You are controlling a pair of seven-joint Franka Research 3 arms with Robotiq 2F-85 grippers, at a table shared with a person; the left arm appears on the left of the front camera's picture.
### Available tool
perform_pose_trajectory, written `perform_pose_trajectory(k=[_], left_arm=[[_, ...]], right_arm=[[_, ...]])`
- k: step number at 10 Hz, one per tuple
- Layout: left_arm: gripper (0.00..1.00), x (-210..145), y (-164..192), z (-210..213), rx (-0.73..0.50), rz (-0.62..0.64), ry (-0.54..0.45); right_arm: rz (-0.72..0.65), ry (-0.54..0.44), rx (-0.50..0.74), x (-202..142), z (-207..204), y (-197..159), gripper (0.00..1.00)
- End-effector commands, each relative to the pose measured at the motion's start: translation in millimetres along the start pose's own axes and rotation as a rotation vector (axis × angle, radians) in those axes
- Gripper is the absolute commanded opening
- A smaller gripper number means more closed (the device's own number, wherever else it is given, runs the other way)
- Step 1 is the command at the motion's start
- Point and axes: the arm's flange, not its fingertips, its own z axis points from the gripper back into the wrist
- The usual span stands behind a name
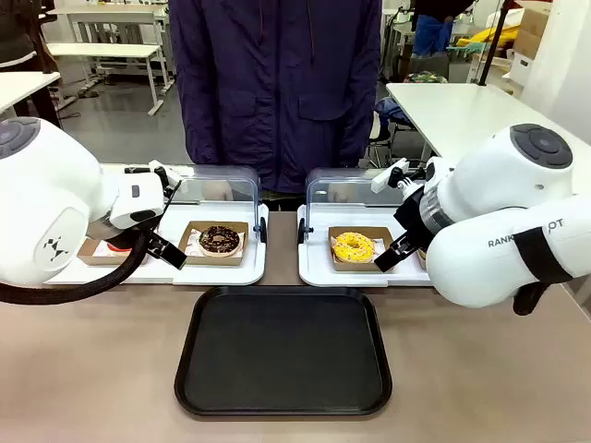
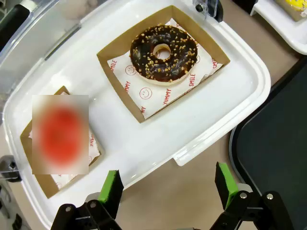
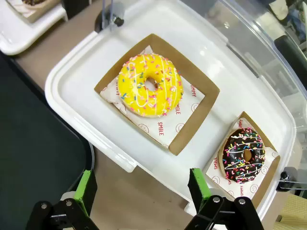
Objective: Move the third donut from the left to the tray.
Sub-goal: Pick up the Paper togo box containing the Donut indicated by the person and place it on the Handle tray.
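Observation:
The third donut (image 1: 353, 245), yellow-glazed with sprinkles, lies in a brown cardboard holder on the right white tray (image 1: 319, 268). In the right wrist view the yellow donut (image 3: 149, 85) sits just beyond my right gripper (image 3: 142, 184), which is open and holds nothing. In the front view the right gripper (image 1: 393, 254) hovers beside the donut's holder. The black tray (image 1: 284, 351) lies bare at the table's front middle. My left gripper (image 2: 169, 184) is open and holds nothing, hovering over the near edge of the left white tray (image 2: 201, 129).
A chocolate donut (image 2: 163, 52) and a red-glazed donut (image 1: 115, 247) sit in holders on the left white tray. A dark sprinkled donut (image 3: 243, 154) shares the right one. Both clear lids (image 1: 222, 185) stand raised. A person in a dark jacket (image 1: 277, 83) stands at the far side.

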Motion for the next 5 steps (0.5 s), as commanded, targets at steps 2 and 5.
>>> perform_pose_trajectory(k=[2, 5], left_arm=[[1.0, 0.1, 0.0, 0.2, 0.0, 0.0, 0.0], [1.0, 0.1, 0.0, 0.2, 0.0, 0.0, 0.0]], right_arm=[[0.0, -0.001, 0.0, 0.2, 0.1, 0.0, 1.0], [0.0, -0.001, 0.0, 0.2, 0.1, 0.0, 1.0]])
